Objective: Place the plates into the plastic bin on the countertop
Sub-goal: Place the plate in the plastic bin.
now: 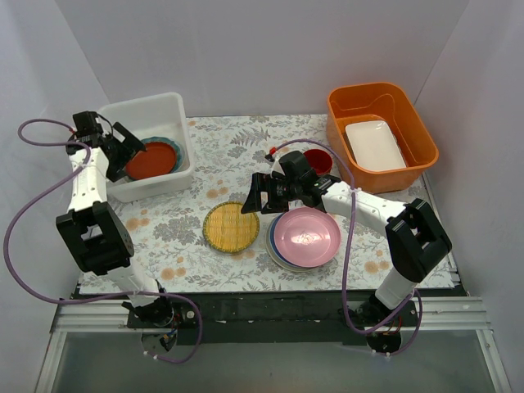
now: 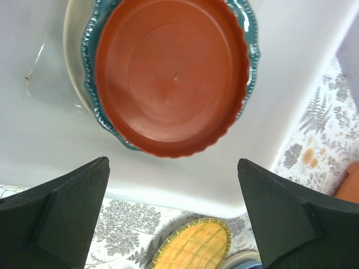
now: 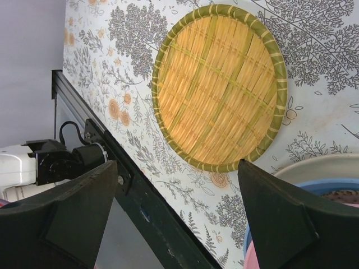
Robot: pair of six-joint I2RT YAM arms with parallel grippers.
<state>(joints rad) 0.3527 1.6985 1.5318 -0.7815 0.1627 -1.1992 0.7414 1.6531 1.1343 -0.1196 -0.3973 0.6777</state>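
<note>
Leaf-printed cloth covers the surface [image 1: 246, 143], with white walls closing it in on three sides. At the far left stands the bin [image 1: 147, 106], and my left fingers [image 2: 61, 218] hang over its near wall, spread wide and holding nothing. Below them a red plate [image 2: 174, 78] lies flat in the bin on a teal plate [image 2: 249, 33], with a cream plate [image 2: 72, 50] showing under that. So at least three are home; whether more lie beneath them I cannot tell. My right fingers [image 3: 291, 218] are also parted and empty, reaching low toward the near middle of the surface, where the straw plate [image 3: 219, 89] lies alone on the cloth, not yet gripped. Just to its right is a stack [image 1: 274, 246] topped by the pink plate [image 1: 306, 236] — a blue rim and a pale one peek out under it, but I cannot count how many it holds. By my reckoning the job is partly done: the straw plate and the whole stack remain to be carried across. At the far right an orange tub [image 1: 344, 102] holds a white dish [image 1: 375, 145], with a mug [image 1: 318, 160] just beside it — none of that is mine to move.
</note>
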